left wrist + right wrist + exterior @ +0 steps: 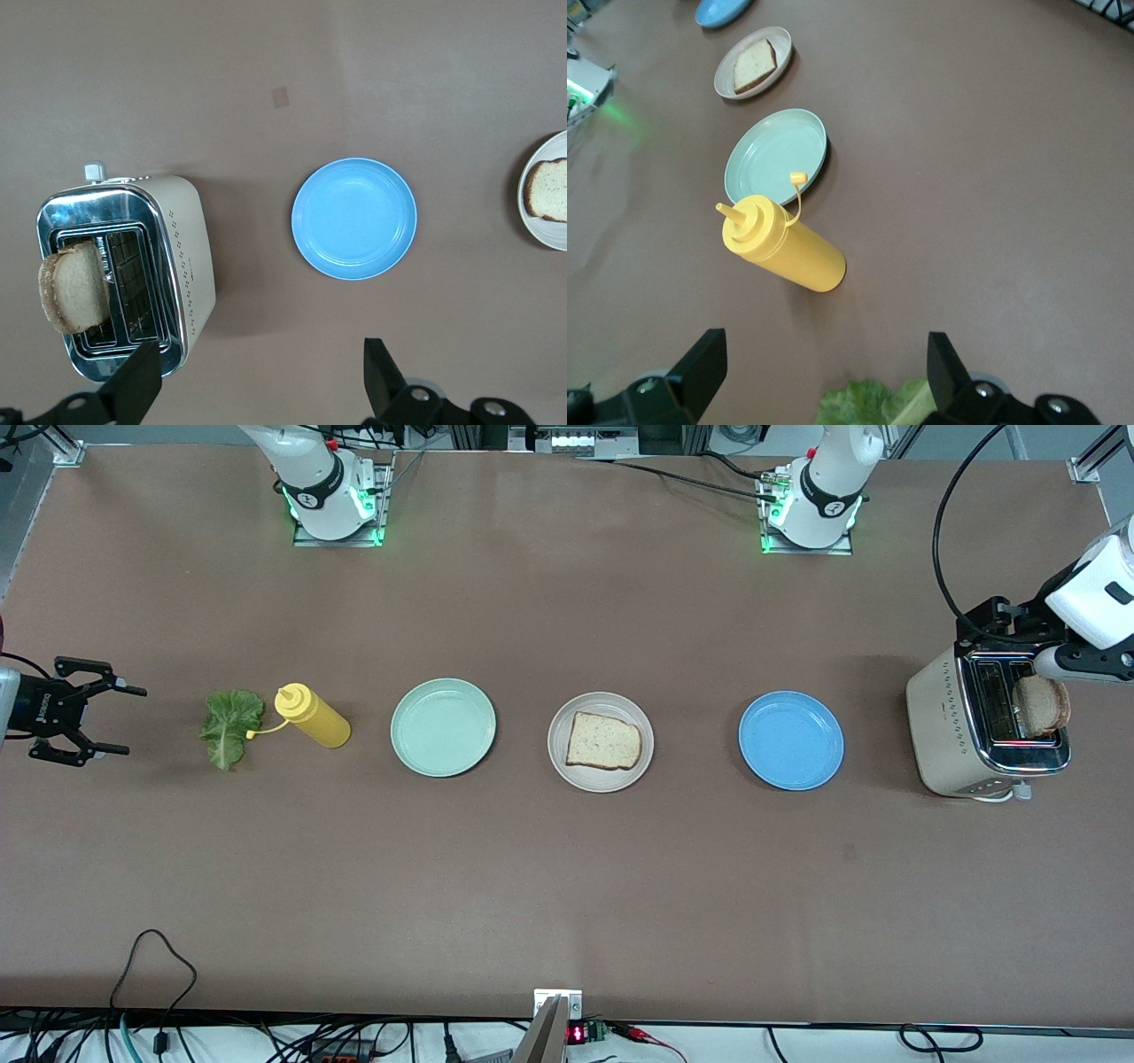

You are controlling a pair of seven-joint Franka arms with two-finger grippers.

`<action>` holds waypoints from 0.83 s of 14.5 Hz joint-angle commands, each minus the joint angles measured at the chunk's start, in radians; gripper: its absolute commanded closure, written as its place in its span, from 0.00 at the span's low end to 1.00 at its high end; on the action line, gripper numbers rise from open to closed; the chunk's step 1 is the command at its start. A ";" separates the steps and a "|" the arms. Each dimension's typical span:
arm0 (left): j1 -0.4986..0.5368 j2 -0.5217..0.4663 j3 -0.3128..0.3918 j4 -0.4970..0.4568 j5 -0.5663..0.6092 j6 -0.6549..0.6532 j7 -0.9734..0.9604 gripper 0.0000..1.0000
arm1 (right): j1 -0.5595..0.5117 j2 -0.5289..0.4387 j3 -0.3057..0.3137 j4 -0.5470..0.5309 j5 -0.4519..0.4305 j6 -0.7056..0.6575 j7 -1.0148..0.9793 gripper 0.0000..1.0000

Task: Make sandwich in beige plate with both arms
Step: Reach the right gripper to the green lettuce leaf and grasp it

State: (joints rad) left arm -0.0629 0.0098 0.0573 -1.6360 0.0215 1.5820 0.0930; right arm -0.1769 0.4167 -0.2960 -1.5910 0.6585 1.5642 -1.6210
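Beige plate (601,742) mid-surface, one bread slice (603,740) on it, between mint plate (443,727) and blue plate (791,740). Left gripper (261,376) over toaster (986,726), jaws apart, empty; second slice (1042,705) sticks up from a slot. Right gripper (97,719) near the lettuce (231,727), jaws apart, empty. Mustard bottle (313,716) at the lettuce's 3 o'clock. Right wrist view misses the toaster.

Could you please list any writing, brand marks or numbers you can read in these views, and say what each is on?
No text can be read with certainty.
Right gripper: a pale marking on its black body, too blurred to read.
Arm bases: a small round logo on each dark band, not readable.
Red display at the table edge: glowing digits, too small to read.
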 commanded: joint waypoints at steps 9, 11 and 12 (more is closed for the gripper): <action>-0.006 -0.011 0.004 0.005 0.017 -0.025 -0.003 0.00 | 0.215 -0.050 0.018 -0.030 -0.516 0.194 1.040 0.00; -0.005 -0.011 0.004 0.007 0.017 -0.025 -0.003 0.00 | 0.214 -0.023 0.021 -0.096 -0.519 0.255 1.148 0.00; -0.006 -0.011 0.004 0.007 0.017 -0.025 -0.003 0.00 | 0.214 -0.021 0.029 -0.148 -0.520 0.330 1.161 0.00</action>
State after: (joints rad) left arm -0.0628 0.0098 0.0574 -1.6359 0.0215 1.5733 0.0930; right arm 0.0423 0.3888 -0.2771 -1.6488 0.1584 1.7901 -0.5276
